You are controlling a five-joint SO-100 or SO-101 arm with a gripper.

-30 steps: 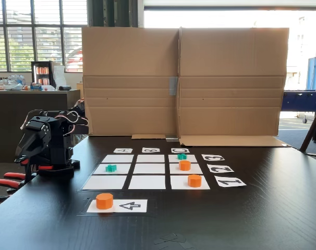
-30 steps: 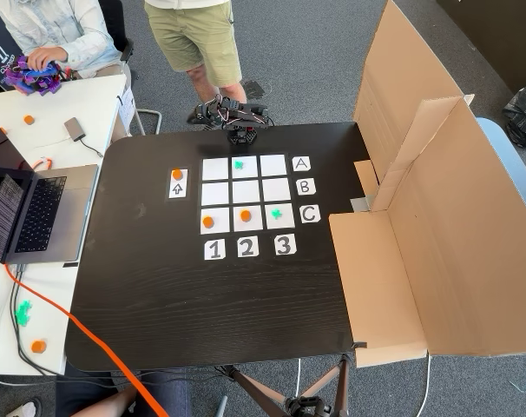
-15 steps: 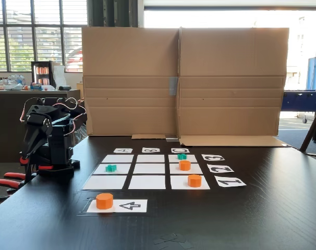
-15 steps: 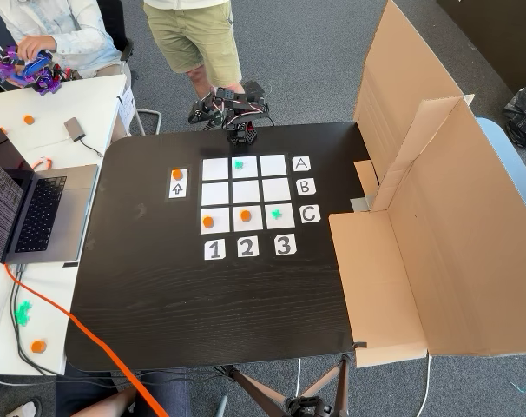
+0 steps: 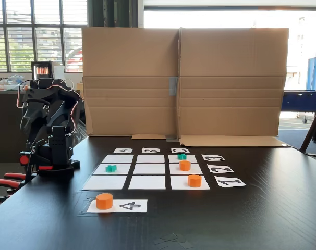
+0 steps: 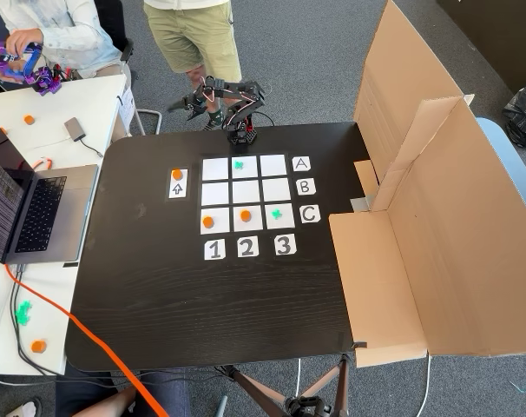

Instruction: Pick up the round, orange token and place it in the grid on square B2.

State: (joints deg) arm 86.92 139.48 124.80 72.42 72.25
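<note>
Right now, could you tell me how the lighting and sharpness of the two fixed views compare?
In a fixed view from table level, the windows behind blow out white, leaving the arm a dark, backlit shape, and the near table edge is soft. In a fixed view from above, light is even and the grid reads crisply, with a faint sheen on the table.

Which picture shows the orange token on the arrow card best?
The fixed view from the table's edge: the orange token sits close and big on the arrow card, its round flat top clear. The fixed view from above shows it as a tiny orange dot.
</note>
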